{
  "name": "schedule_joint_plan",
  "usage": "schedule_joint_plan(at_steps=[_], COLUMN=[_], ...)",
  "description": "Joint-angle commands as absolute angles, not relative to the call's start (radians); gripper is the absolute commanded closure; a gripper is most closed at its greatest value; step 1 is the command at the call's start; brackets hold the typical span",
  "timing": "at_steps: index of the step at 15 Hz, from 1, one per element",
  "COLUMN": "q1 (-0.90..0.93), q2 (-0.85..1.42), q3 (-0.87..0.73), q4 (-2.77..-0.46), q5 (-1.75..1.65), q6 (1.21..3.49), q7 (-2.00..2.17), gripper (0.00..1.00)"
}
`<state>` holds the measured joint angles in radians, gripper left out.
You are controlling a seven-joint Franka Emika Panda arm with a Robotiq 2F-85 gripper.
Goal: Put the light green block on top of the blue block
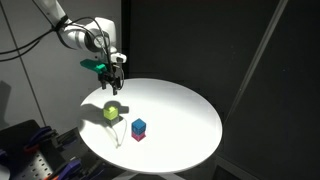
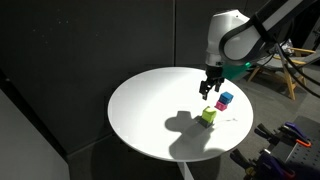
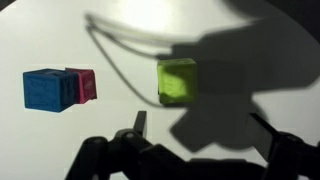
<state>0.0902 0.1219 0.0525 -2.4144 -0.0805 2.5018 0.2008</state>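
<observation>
Gripper (image 3: 200,122): jaws spread wide, nothing between them, no contact with any object. In both exterior views the gripper (image 1: 117,84) hangs clear above the bench (image 1: 185,105).

Light green block (image 3: 177,80): rests on the bench near the gripper, apart from the other blocks; in an exterior view it (image 2: 209,117) lies below the gripper (image 2: 211,91).

Blue block (image 3: 45,87): on top of a pink block, well apart from the light green block.
</observation>
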Motion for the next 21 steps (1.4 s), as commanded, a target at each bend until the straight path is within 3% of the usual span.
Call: schedule_joint_plan(at_steps=[1,21], q1=[0.098,0.097], q2=[0.129,0.166], q3=[0.038,0.041], q4=[-2.446,-2.476], q5=[-0.137,-0.125], q6=[2.56,2.606], q7=[0.275,0.265], gripper=[0.0,0.0])
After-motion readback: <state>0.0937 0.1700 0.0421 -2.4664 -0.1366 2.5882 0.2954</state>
